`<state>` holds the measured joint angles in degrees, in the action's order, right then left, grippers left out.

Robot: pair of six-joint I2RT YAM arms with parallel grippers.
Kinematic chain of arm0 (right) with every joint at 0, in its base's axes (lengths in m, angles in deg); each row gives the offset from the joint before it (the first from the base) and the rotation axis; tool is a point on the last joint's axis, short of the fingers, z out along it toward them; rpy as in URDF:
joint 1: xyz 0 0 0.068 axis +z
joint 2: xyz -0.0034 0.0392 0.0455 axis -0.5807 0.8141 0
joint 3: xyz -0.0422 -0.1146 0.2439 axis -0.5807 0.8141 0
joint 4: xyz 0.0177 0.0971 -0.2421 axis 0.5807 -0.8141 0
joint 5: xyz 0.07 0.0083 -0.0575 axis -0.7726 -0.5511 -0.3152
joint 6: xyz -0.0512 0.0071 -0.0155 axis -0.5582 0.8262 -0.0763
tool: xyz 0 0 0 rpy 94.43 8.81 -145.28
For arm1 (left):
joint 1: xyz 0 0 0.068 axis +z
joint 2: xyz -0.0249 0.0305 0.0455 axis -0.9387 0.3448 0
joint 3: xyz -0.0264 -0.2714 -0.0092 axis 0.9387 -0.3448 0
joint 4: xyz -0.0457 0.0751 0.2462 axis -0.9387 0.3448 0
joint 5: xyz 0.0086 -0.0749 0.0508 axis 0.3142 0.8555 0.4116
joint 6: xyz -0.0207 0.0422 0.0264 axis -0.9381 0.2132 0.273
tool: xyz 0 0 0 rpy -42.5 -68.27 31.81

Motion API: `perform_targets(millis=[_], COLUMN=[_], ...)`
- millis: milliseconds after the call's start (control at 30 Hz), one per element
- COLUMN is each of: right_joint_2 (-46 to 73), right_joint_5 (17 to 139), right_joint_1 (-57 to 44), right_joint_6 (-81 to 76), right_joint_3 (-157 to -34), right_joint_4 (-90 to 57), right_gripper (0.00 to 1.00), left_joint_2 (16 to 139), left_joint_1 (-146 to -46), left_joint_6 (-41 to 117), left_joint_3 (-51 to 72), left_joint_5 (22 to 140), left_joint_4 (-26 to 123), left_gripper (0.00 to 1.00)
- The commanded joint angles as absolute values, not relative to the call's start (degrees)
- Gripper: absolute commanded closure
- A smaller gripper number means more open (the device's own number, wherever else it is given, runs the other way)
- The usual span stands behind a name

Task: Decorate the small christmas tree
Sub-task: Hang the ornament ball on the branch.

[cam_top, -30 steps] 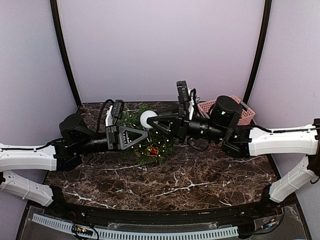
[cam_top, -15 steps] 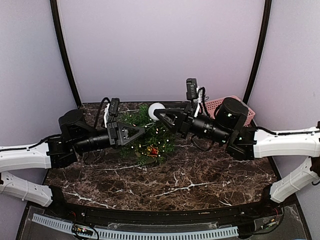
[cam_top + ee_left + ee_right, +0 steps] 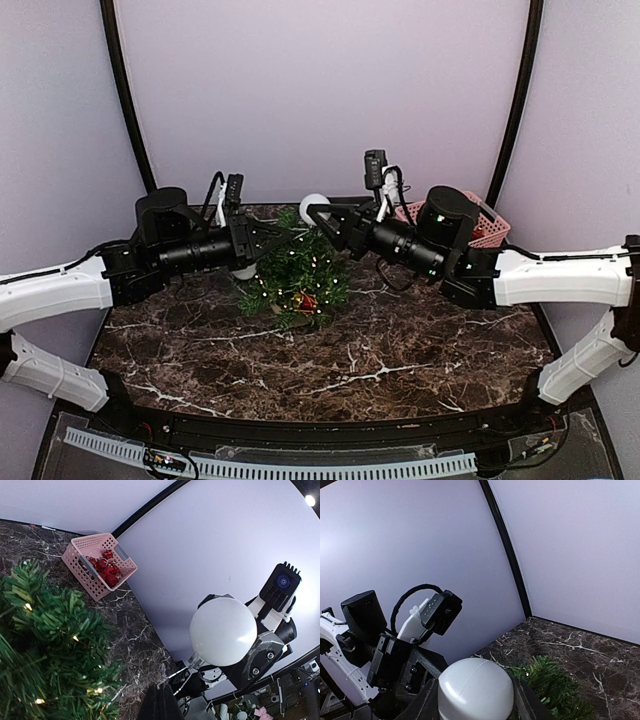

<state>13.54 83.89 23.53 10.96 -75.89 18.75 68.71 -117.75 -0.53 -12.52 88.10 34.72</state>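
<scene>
1. At mid-table stands the small christmas tree [image 3: 297,278], its tiny lights lit.
2. My right gripper [image 3: 318,212] pinches a white ball [image 3: 314,206] at the tree's 12 o'clock, above its top.
3. My left gripper [image 3: 288,236], pressed together, sits at the tree's 10 o'clock.
4. A pink basket [image 3: 492,236] lies at 2 o'clock.

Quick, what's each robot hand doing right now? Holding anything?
The left gripper: closed, holding the white ball's silver string.
The right gripper: fingers closed on the white ball.
</scene>
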Motion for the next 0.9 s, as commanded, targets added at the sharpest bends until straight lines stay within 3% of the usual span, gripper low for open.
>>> perform_targets(millis=[0,467,867], right_joint_2=[14.82,13.33,10.26], right_joint_5=[84.91,86.18,86.09], right_joint_1=[21.22,19.13,19.34], right_joint_6=[12.77,16.07,18.76], right_joint_3=[-77.64,-70.95,-65.48], right_joint_4=[20.75,24.23,27.49], right_gripper=[0.55,0.56,0.56], left_joint_2=[71.76,80.13,82.01], left_joint_1=[-116.34,-116.98,-122.43], left_joint_6=[2.39,7.93,15.09], left_joint_3=[-6.80,1.53,7.99], left_joint_5=[91.36,91.80,80.19], left_joint_4=[38.09,47.59,60.25], left_gripper=[0.99,1.00,1.00])
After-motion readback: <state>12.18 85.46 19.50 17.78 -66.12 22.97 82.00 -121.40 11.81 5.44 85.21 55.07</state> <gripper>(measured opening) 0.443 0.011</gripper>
